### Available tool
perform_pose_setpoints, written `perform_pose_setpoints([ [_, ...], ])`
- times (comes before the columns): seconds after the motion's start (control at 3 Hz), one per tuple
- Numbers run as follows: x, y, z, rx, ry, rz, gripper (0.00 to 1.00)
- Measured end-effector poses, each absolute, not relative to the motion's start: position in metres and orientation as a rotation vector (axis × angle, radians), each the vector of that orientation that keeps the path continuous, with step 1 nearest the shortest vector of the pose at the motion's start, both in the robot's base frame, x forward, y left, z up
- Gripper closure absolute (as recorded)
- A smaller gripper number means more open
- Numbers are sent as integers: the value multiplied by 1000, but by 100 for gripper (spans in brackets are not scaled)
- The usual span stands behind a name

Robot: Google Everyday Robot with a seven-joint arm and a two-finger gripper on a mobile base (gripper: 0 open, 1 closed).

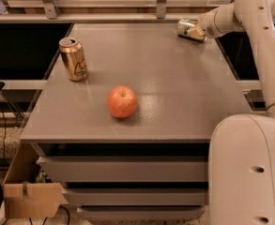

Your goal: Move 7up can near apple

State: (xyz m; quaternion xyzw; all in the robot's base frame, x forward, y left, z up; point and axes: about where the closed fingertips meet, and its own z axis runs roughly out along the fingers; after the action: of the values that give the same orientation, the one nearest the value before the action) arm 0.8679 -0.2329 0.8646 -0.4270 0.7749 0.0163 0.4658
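The small white-silver 7up can (188,28) with its green band is at the far right corner of the flat, matte grey tabletop (174,78); it is tipped over on its side, one round end turned towards the left. The gripper (201,30) sits right against the can's right end, at the tip of a smooth, white, tube-shaped arm (263,41) that reaches in from the right edge; from where I stand, whether the gripper has actually closed on the can or only rests beside it I cannot tell.

The round red-orange apple (122,101), glossy with a yellowish patch and a dimpled stem end facing up, sits near the front middle of the table, well apart from the 7up can. A gold-bronze metal can (73,59) stands upright towards the left side, its silver lid showing, a dark marking on its wall; it is apart from the apple and far from the gripper.

The tabletop has a dull sheen and throws a soft reflection beside the apple; below it run grey, flat-fronted drawer-like tiers (123,170). A rounded white plastic shell (247,172) of the robot fills the lower right; a brown cardboard box (31,198) sits on the floor at lower left.
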Motion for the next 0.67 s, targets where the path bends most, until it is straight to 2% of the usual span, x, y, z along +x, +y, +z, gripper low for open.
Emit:
perform_pose_setpoints([
  [0.33, 868, -233, 865, -1049, 1902, 40, 85],
  [0.67, 868, -233, 865, -1049, 1902, 40, 66],
])
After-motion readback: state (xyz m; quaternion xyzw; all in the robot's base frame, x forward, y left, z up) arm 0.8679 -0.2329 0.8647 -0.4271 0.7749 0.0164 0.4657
